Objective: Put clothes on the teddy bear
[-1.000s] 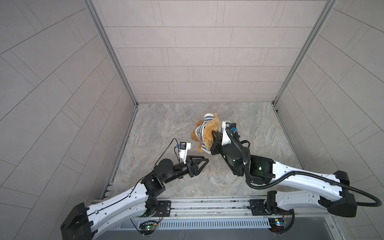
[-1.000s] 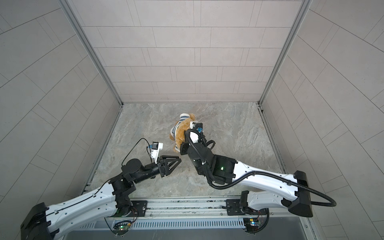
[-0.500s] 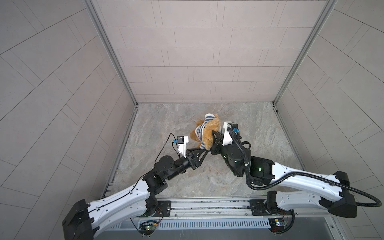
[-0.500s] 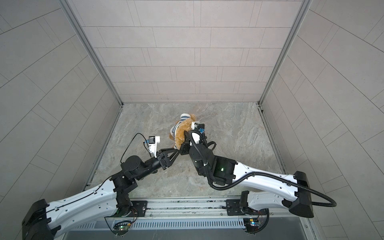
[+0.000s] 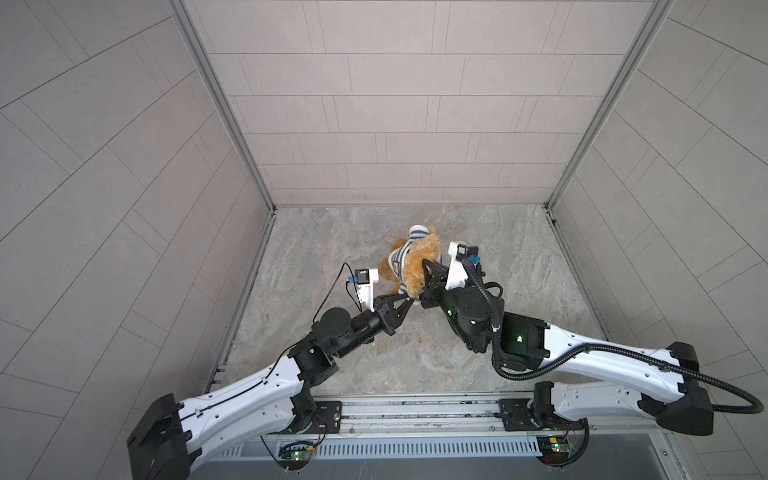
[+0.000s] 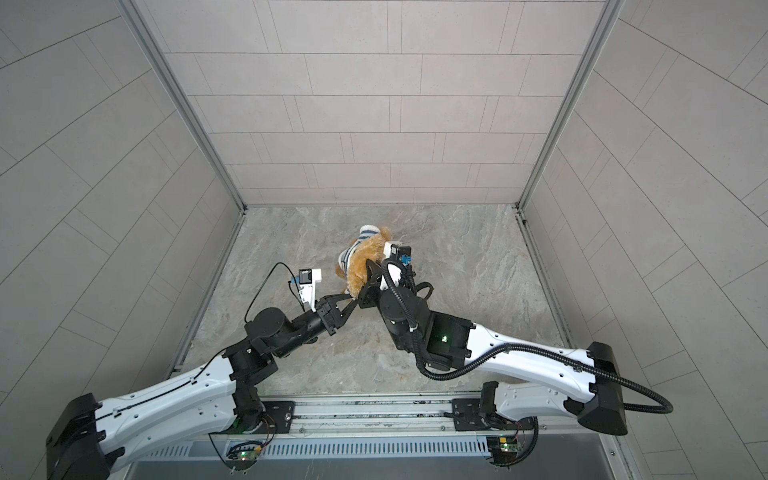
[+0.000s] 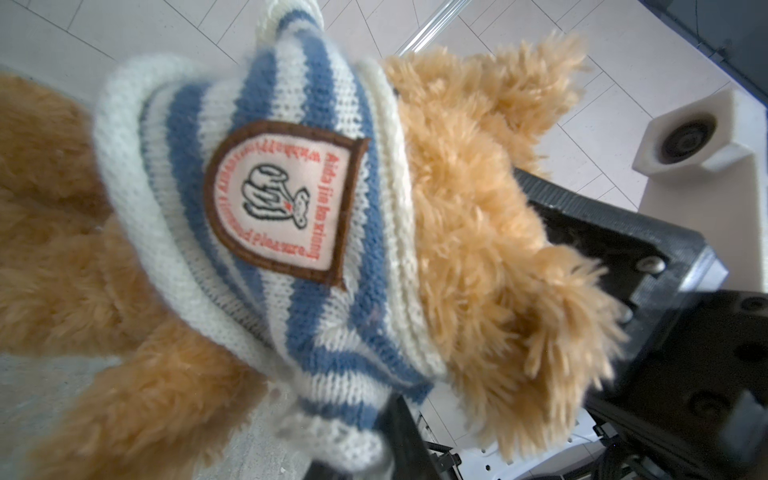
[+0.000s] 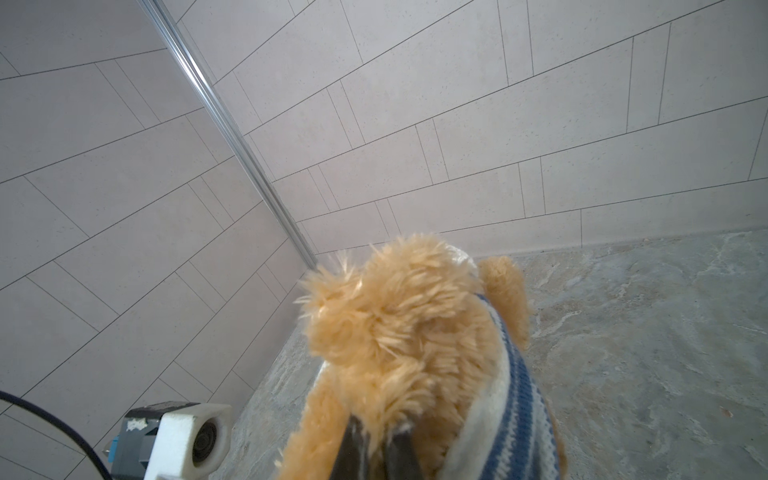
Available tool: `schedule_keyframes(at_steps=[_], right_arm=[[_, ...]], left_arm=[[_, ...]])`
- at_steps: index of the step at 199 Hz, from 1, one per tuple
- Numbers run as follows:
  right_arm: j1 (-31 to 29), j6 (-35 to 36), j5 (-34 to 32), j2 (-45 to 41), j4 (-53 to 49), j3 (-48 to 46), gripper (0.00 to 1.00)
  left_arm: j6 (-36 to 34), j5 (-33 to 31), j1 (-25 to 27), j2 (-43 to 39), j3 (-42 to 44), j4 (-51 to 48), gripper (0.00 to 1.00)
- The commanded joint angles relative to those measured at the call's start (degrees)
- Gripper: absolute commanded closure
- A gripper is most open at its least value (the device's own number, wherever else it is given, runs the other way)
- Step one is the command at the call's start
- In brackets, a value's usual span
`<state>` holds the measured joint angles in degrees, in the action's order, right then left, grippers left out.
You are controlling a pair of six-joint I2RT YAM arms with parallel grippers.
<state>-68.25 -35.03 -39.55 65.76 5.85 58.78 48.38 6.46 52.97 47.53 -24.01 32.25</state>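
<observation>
Left pincer (image 5: 409, 296) is reaching in at the near end of the bear (image 5: 415, 272). Its tips are drawing close by the loose hem of the shirt (image 7: 178, 137). Clamped on knit or only closing: cannot tell.

Shirt is sitting bunched round the body, badge (image 7: 282, 208) facing the left wrist camera. Bear is sitting mid-counter (image 5: 332, 232), toward the back wall, between both pincers. Right pincer (image 8: 376, 436) is clenching its fur.

Progress, judging: shirt is on but rumpled, roughly halfway. Pulling down, straightening and probably the sleeves are remaining.

Hidden: face, arms, sleeve openings. One striped tube is sticking up past the fur, filled or empty unclear. Whether the bear is resting on the counter or hanging lifted is also unclear.
</observation>
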Motion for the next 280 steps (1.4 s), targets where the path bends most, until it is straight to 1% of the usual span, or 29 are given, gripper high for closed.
schedule_keyframes(at_steps=[1, 23, 55, 84, 126, 153, 206, 260, 280], right_arm=[[-0.4, -1.7, 0.1, -1.1, 2.8, 0.1, 1.0], [-0.4, -2.3, 0.9, -1.3, 3.1, -0.1, 1.0], [-0.3, -3.4, 1.9, -3.0, 3.6, -1.3, 1.0], [-0.4, -3.8, 3.1, -4.7, 3.5, -1.9, 1.0], [-0.3, -4.0, 5.8, -6.0, 4.2, -2.3, 1.0], [-0.3, -4.3, 7.5, -6.1, 4.9, -2.1, 1.0], [-0.3, -4.9, 7.9, -8.1, 6.1, -3.0, 1.0], [-0.3, -4.5, 7.7, -9.9, 6.2, -3.8, 1.0], [-0.3, -4.5, 7.8, -10.6, 6.3, -3.8, 1.0]], left_arm=[[-0.4, -1.5, 0.2, -1.3, -0.1, 0.2, 0.89], [-0.9, -2.0, 0.3, -1.8, -0.1, -1.5, 1.0], [-1.8, -3.1, 0.0, -1.9, 0.3, -5.3, 1.0], [-2.3, -3.0, -1.6, -1.8, 1.1, -8.1, 1.0], [-2.4, -1.8, -6.3, -0.7, 2.3, -12.6, 1.0], [-3.6, -1.4, -8.3, -0.3, 2.3, -14.7, 1.0], [-6.1, 0.1, -12.7, 0.9, 2.2, -17.8, 1.0], [-9.1, -0.3, -14.3, 0.1, 2.3, -22.3, 1.0], [-10.6, -1.4, -14.4, 0.2, 2.0, -24.3, 1.0]])
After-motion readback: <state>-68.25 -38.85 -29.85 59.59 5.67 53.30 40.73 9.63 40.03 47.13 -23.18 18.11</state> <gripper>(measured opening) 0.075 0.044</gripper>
